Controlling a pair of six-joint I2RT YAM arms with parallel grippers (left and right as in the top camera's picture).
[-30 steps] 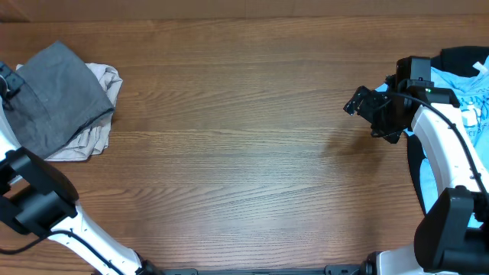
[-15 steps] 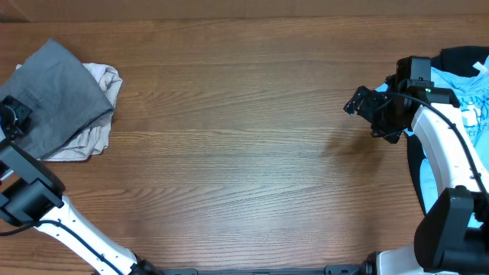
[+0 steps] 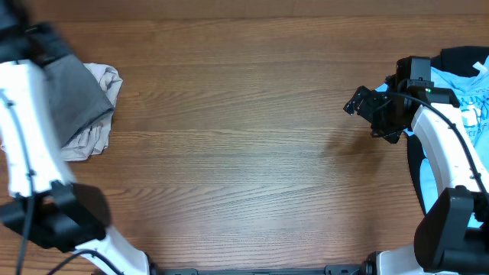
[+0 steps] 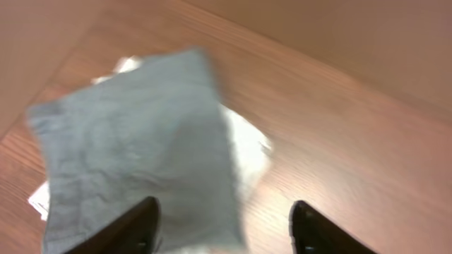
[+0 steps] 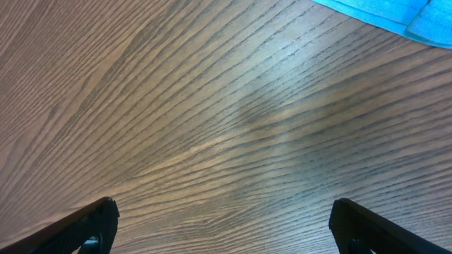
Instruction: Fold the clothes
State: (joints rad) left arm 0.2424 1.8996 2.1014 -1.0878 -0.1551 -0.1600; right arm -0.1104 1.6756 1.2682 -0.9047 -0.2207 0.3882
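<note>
A wooden table (image 3: 244,153) with brown, streaky grain fills the overhead view. Near its left edge lies a crumpled beige garment (image 3: 105,79), pale and rumpled (only its right side and lower fringe show, the rest is covered). In the left wrist view the beige garment (image 4: 248,144) looks almost white and blurred. At the far right edge of the table a light-blue garment (image 3: 457,85) lies in a heap, with a black cloth (image 3: 461,53) touching it along its upper side. A corner of the light-blue garment (image 5: 385,14) shows in the right wrist view, lying flat on the wood.
</note>
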